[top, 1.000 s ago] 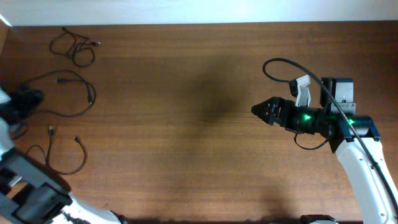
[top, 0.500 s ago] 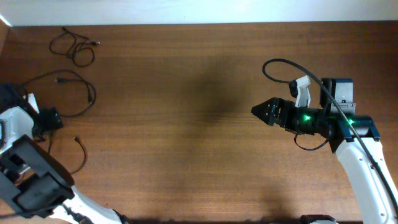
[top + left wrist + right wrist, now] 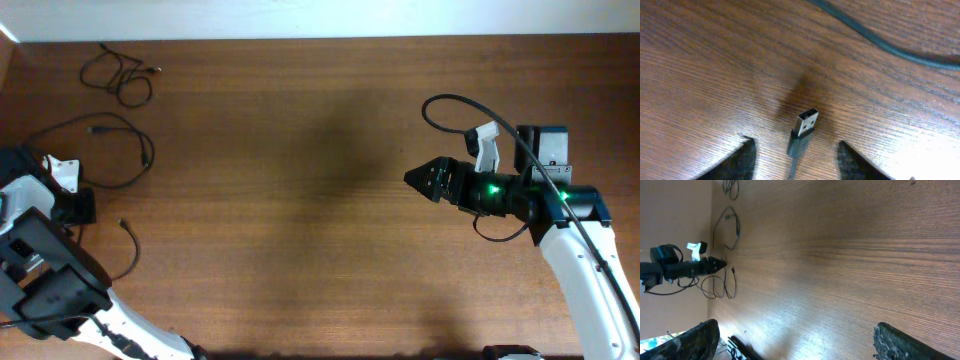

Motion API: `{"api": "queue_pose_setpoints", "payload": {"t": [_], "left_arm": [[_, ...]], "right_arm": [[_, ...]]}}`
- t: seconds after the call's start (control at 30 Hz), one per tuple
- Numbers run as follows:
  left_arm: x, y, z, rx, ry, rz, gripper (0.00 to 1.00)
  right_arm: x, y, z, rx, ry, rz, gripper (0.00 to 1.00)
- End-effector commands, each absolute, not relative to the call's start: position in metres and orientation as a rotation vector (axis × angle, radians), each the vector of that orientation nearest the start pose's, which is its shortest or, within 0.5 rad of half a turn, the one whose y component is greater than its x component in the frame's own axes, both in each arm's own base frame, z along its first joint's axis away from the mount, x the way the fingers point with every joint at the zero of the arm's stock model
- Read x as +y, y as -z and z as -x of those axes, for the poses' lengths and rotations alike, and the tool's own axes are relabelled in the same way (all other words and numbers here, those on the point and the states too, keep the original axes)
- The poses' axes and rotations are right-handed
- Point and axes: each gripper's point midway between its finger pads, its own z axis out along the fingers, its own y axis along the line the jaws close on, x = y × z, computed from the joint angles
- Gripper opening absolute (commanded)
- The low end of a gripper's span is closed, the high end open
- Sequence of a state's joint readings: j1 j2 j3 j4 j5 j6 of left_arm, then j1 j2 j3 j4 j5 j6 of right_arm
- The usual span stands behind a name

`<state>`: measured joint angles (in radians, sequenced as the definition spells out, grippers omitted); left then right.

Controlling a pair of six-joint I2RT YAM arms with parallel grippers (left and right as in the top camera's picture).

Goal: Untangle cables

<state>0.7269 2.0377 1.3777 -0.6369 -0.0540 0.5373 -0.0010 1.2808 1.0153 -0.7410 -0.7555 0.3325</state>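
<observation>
Several thin black cables lie at the table's left end in the overhead view. A small tangle (image 3: 122, 78) sits at the back, and a wide loop (image 3: 149, 150) lies in front of it. Nearest the front is a strand with a plug (image 3: 123, 224). My left gripper (image 3: 79, 207) is low over that strand's other end. In the left wrist view, its USB plug (image 3: 807, 124) lies flat on the wood between my left gripper's (image 3: 796, 159) fingers (image 3: 739, 161), which stand apart and clear of it. My right gripper (image 3: 412, 178) hovers open and holds nothing.
Another black cord (image 3: 880, 42) crosses the top right of the left wrist view. The right wrist view looks along the wooden table (image 3: 840, 255) to the left arm (image 3: 685, 269) and the cables (image 3: 729, 227) at its far end. A thick robot wire (image 3: 450, 100) arcs above the right arm.
My left arm has swung in from the table's left edge and come down over the plug end of the front strand, its jaws narrowing. The right arm has not moved.
</observation>
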Motion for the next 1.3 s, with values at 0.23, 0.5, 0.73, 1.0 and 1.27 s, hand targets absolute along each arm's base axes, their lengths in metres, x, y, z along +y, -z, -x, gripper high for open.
{"api": "queue_pose_setpoints", "payload": {"t": [0.23, 0.5, 0.73, 1.0, 1.27], "left_arm": [[0.285, 0.02, -0.283, 3.017, -0.217, 0.326, 0.47], [0.295, 0.021, -0.273, 3.005, -0.221, 0.382, 0.24], [0.277, 0.02, -0.291, 2.924, -0.044, 0.352, 0.0], [0.247, 0.019, -0.295, 2.911, 0.136, 0.016, 0.0], [0.237, 0.019, -0.287, 2.924, 0.186, -0.159, 0.0]], "right_arm": [[0.119, -0.192, -0.304, 2.512, -1.082, -0.105, 0.99], [0.115, -0.189, -0.306, 2.519, -1.045, -0.118, 0.99], [0.115, -0.189, -0.306, 2.519, -1.045, -0.118, 0.99], [0.115, -0.19, -0.306, 2.519, -1.045, -0.118, 0.99], [0.115, -0.19, -0.306, 2.519, -1.045, -0.118, 0.99]]}}
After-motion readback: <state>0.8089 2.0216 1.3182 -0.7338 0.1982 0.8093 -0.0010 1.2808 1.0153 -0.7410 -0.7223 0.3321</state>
